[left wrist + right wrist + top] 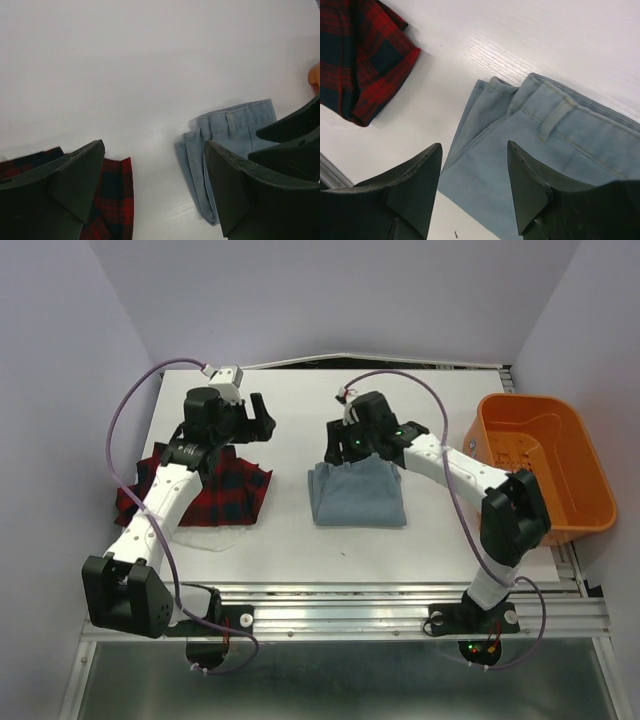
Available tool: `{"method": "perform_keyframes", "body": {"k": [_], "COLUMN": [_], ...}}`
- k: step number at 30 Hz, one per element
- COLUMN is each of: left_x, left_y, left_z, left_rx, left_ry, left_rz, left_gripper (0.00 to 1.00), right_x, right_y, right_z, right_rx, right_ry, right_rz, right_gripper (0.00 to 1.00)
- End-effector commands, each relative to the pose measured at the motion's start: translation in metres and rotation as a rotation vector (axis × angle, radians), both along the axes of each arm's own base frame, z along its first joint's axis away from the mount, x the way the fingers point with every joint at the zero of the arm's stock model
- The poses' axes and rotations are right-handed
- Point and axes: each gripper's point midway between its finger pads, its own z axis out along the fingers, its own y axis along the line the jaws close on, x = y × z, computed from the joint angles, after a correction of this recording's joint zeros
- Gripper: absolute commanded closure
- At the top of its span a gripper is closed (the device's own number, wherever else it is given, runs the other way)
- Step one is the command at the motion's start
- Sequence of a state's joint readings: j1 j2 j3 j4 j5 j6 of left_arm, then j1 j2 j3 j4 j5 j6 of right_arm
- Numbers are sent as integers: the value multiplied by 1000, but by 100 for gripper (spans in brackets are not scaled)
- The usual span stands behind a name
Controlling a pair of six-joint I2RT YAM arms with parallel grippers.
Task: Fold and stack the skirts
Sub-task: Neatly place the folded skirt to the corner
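Nearest the arm bases, to the left of the denim skirt [357,498], a thin white skirt [205,537] shows only as a pale border under the plaid skirt [225,495], which lies folded on top of it. So two of the three seem to be stacked. The denim skirt itself lies folded flat on the worktop [300,400], apart from the plaid skirt, with a strip of bare worktop between them. The tub [580,465] stands well to its right. The waistband of the denim skirt is its far edge and runs left to right, while the folded sides run near to far. Over that far edge hangs the right claw [475,147], its jaws parted, the cloth flat below them and nothing pinched. The left claw [262,420] is left of the denim skirt and a little farther back, past the far edge of the plaid skirt, spread wide and empty over bare worktop. I judge that the next move is to bring the denim skirt leftward onto the plaid skirt. The right arm is clearly the nearer one, and the carry would go along the waistband line.
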State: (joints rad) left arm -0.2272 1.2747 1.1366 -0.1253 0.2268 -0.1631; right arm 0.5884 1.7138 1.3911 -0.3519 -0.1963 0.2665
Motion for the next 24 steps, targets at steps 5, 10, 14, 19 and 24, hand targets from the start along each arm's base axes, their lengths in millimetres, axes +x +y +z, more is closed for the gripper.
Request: {"method": "perform_keyframes", "body": {"k": [5, 10, 14, 19, 24], "left_x": [-25, -29, -29, -34, -39], "left_y": [10, 15, 26, 28, 25], "left_z": [-20, -33, -44, -57, -71], "left_rx": [-77, -67, -29, -8, -12], "left_ry": [52, 68, 75, 98, 132], "left_rz": [72, 97, 148, 146, 131], "left_gripper": [5, 5, 5, 5, 6], "right_x": [-6, -6, 1, 4, 7], "right_y": [43, 61, 65, 77, 73], "right_z": [-51, -79, -95, -108, -135], "right_rx": [-192, -233, -254, -256, -309], "right_ry": [29, 73, 82, 96, 127], "right_rz": [-36, -13, -16, -1, -28], "right_gripper": [41, 42, 42, 43, 48]}}
